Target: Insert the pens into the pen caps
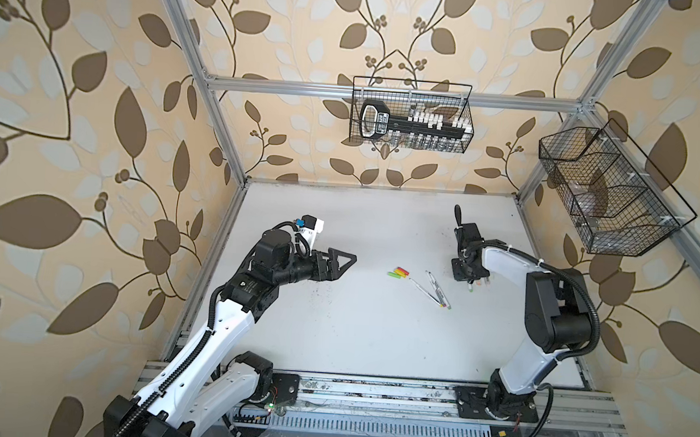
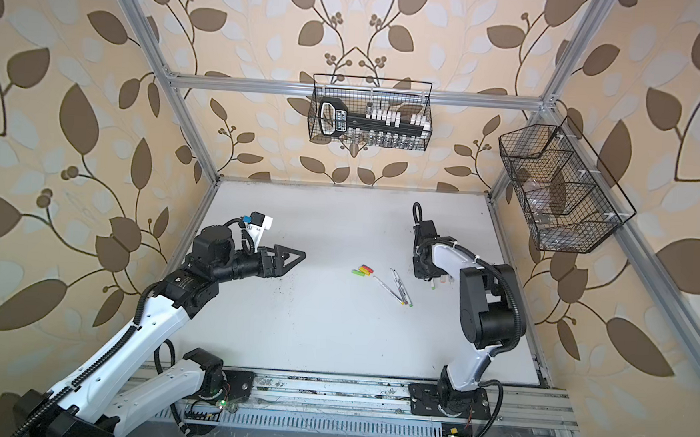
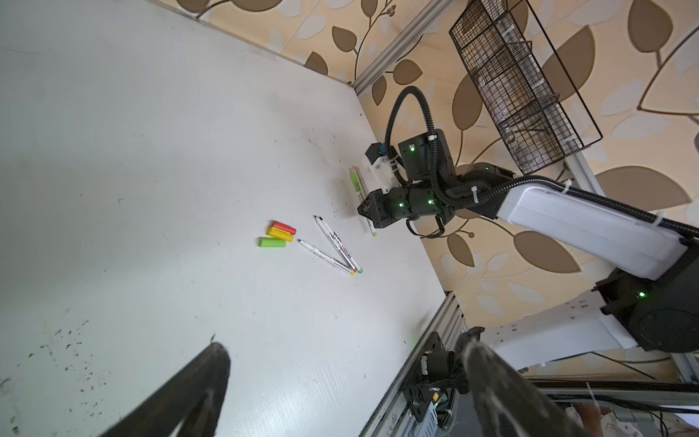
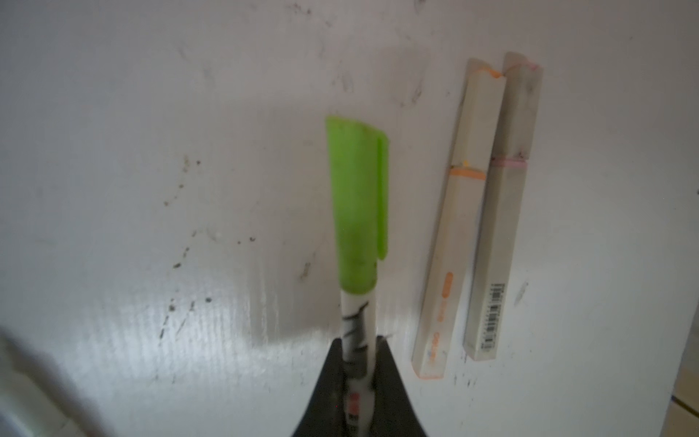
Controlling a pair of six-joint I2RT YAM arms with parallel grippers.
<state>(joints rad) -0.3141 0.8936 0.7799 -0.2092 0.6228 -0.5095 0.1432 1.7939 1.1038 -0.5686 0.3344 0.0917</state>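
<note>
Pens (image 3: 338,245): three capped at the right, three bare mid-counter

The counter (image 1: 353,344) lies mostly bare: wide free room on the left, at the front and at the rear, with everything gathered right of centre. The left arm (image 1: 225,324) hangs over the left part, left jaws spread wide and empty, well apart from the things. The right arm (image 1: 504,258) reaches down near the right edge; right jaws are clamped on one thin white pen (image 4: 357,321) wearing a lime green cap (image 4: 357,204). Just beside it two pale grey markers (image 4: 450,246) lie capped, side by side and touching, close to that edge. Toward the middle three uncapped white pens (image 3: 326,256) fan from one point. Next to them three loose caps (image 3: 280,234) huddle: lime green, yellow, red
</note>
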